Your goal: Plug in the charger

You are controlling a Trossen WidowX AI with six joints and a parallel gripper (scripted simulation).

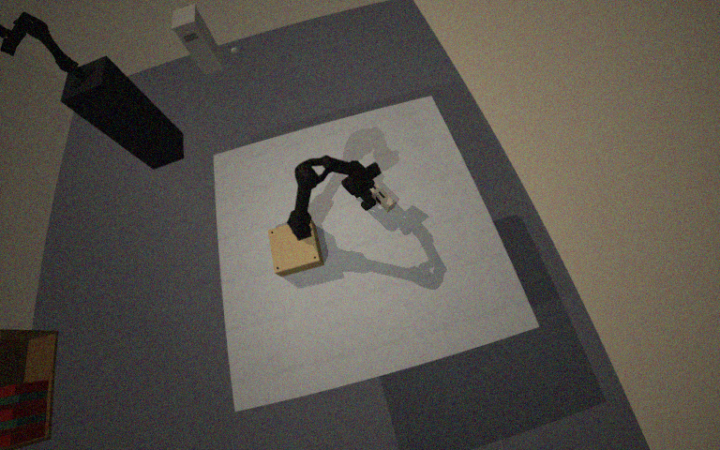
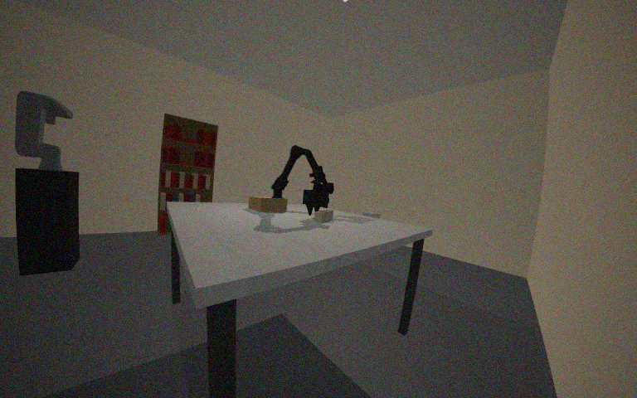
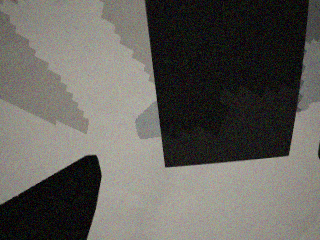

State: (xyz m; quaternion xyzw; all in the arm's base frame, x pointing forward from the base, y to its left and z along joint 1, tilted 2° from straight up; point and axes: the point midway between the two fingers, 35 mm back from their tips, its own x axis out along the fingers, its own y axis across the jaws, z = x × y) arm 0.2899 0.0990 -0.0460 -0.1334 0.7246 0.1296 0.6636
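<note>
The power strip, a small pale block (image 1: 391, 202) (image 2: 323, 215), is on the white table. Dark marks show on it in the top view, but I cannot tell its outlets apart. My gripper (image 1: 373, 198) (image 2: 317, 210) (image 3: 211, 156) is open and points down, low beside the strip. The wrist view shows a large dark block (image 3: 225, 75) between the wide-set fingers. It looks like the charger, but nothing grips it. Its prongs are hidden, and I cannot pick the charger out in the top and exterior views. The strip is out of the wrist view.
The arm rises from a wooden base block (image 1: 294, 251) (image 2: 266, 204) on the white table (image 1: 297, 344) (image 2: 263, 253). Arm shadows cross the table top. A black pedestal (image 1: 122, 113) (image 2: 46, 220) with another arm and a bookshelf (image 2: 187, 162) stand away from the table.
</note>
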